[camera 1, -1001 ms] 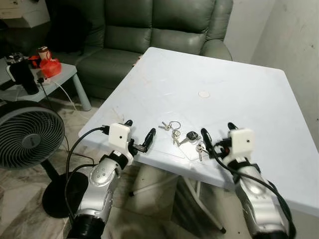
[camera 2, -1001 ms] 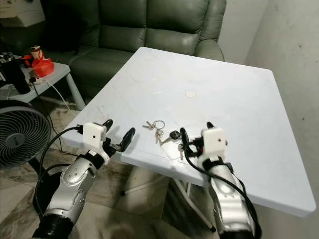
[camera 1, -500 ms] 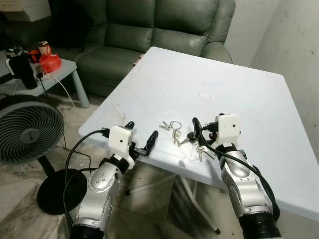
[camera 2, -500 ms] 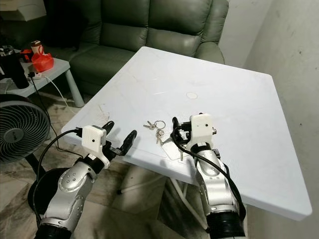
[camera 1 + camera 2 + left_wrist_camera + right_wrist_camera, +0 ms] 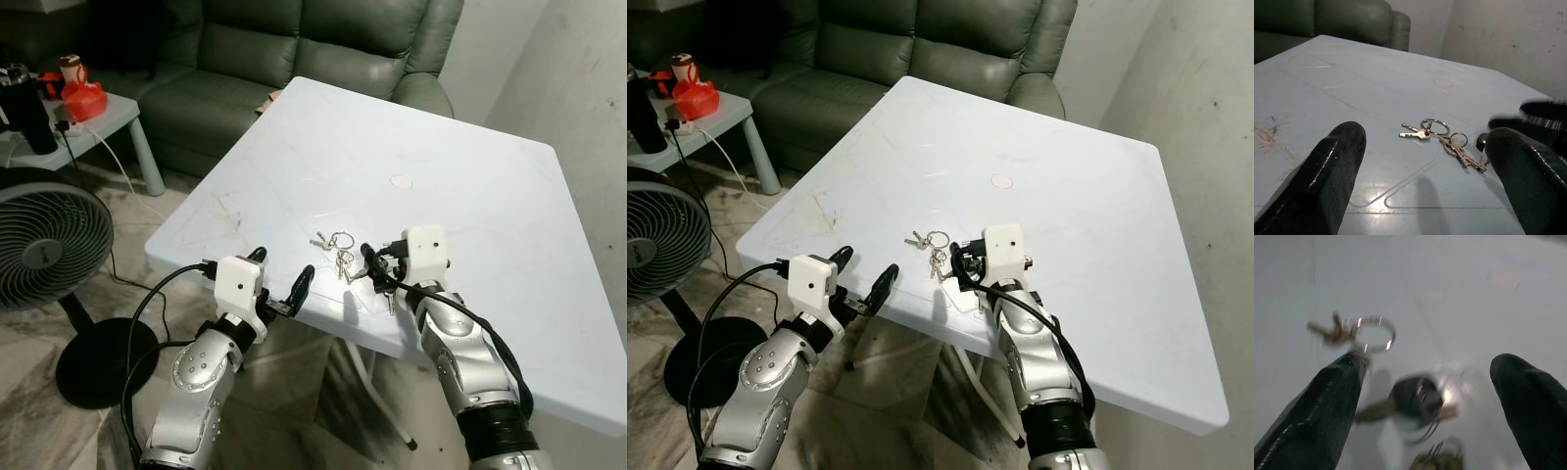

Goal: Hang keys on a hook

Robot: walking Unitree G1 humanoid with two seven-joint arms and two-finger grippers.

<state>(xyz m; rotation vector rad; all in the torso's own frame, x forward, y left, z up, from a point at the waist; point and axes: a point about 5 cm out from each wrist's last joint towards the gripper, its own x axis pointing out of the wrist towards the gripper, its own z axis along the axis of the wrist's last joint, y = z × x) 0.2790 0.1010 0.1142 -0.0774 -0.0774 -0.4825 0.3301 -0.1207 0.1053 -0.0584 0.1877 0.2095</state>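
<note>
While your left gripper waits wide open and empty at the near edge of the bench, your right gripper has moved in from the side and now sits right over the keys. Its fingers are spread wide, one on each side of the black key head, and they hold nothing yet. The keys lie flat on the bench, near the front edge. You look ready to close and pick them up. No hook can be seen.
</note>
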